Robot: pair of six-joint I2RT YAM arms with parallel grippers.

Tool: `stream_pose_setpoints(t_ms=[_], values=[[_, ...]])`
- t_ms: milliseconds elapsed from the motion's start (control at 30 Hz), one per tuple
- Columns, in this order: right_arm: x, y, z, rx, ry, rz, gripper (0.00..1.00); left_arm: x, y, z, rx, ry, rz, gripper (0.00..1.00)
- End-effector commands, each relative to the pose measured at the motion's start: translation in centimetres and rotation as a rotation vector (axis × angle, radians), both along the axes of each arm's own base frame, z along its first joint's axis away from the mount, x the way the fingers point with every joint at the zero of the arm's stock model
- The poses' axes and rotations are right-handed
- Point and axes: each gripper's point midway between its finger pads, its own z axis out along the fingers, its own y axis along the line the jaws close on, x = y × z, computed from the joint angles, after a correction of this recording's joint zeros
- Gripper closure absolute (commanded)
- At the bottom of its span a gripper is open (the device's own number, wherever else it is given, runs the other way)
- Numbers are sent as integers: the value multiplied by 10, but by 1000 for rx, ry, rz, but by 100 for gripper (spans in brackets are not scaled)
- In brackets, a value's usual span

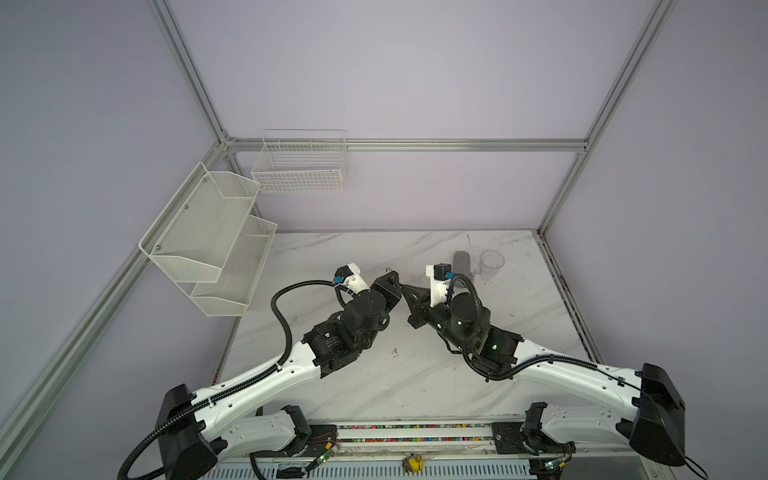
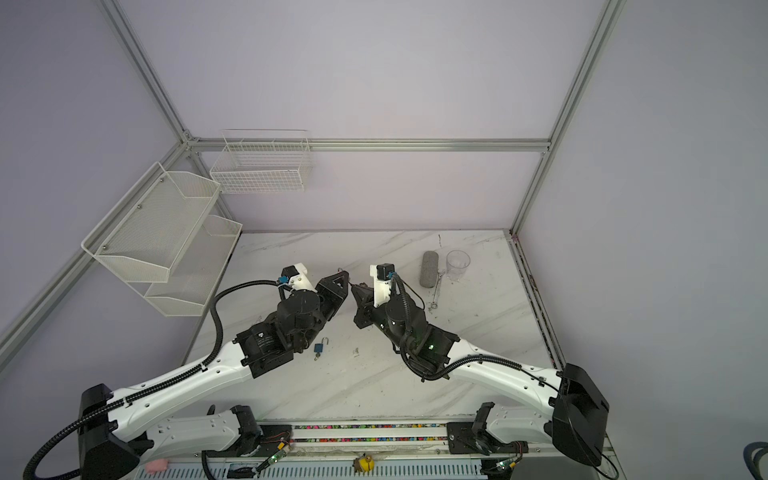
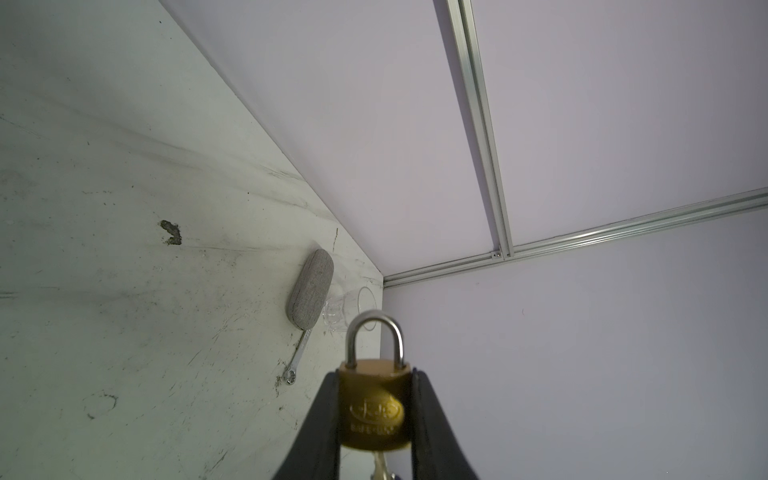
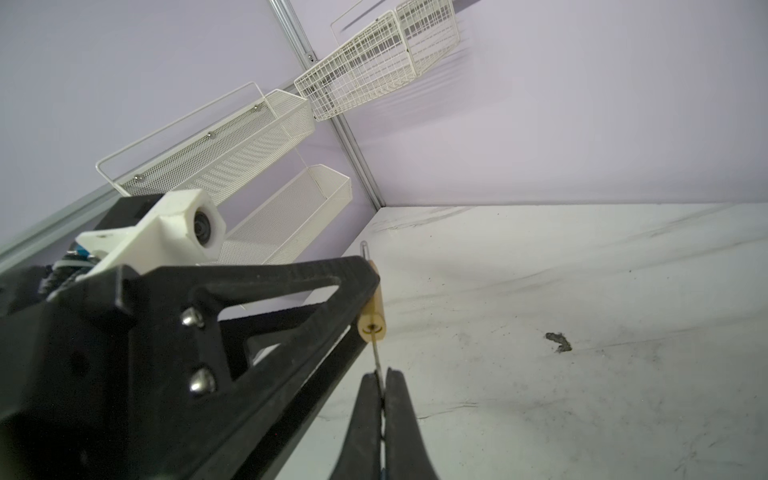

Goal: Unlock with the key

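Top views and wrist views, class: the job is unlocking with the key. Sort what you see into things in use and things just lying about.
In use:
- brass padlock, clamped in the left gripper
- key, pinched in the right gripper, blade at the keyway

Lying about:
- blue padlock
- grey case
- clear cup
- wrench
- wall baskets

Marble-patterned desk: grey fabric case, clear cup, small wrench grouped far right; blue padlock mid-desk.
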Motion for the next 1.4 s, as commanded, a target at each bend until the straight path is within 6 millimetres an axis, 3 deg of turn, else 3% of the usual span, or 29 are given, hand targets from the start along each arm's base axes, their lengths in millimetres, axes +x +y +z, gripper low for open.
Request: stream_pose_setpoints(t_ms=[0,233,400,467,633,767,933,1133,1233,1367], values=[[-28,28,78,120,-239,169,100,-35,-61,-1,-11,70,-324,100],[-38,47,92,253,-140,325,100,-41,-70,-2,-14,62,-379,100],[-20,34,99,376,11,334,100,-44,-70,-10,-3,79,-393,100],[-8,28,94,312,-12,248,100,-45,-70,-12,3,84,-398,100],[-21,34,86,100,-268,218,100,-46,-71,-15,34,97,-416,100],[-24,49,80,13,-343,267,100,-51,-78,-15,19,99,-461,100],[-33,53,94,82,-361,322,100,-58,-83,-12,7,93,-505,100],[-18,48,104,345,-81,336,100,-60,-83,-7,-29,66,-518,100],[-9,42,97,323,-41,256,100,-54,-73,-10,-30,65,-471,100],[7,14,74,214,-50,71,100,-41,-41,-9,12,44,-339,100]])
